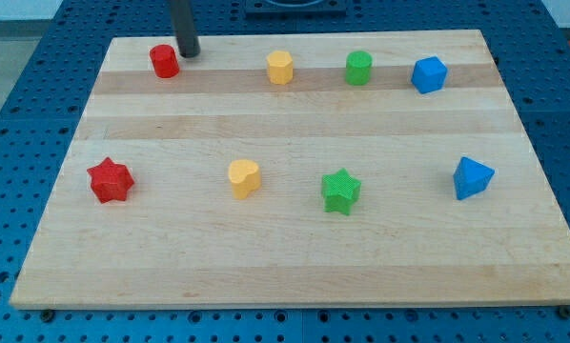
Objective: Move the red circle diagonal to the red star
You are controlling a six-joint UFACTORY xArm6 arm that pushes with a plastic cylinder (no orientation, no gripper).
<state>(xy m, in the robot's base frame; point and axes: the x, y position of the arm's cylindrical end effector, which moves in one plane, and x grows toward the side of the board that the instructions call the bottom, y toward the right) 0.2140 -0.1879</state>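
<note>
The red circle (164, 61) is a small round block near the board's top left. The red star (110, 180) lies at the view's left, well below the circle and a little left of it. My tip (189, 52) is the lower end of the dark rod that comes down from the view's top. It stands just right of the red circle and slightly above it, very close to the block; I cannot tell if it touches.
Along the top row lie a yellow hexagon (280, 68), a green cylinder (358, 68) and a blue cube (428, 74). In the lower row lie a yellow heart (244, 178), a green star (340, 191) and a blue pyramid-like block (472, 177). The wooden board (285, 276) rests on a blue pegboard.
</note>
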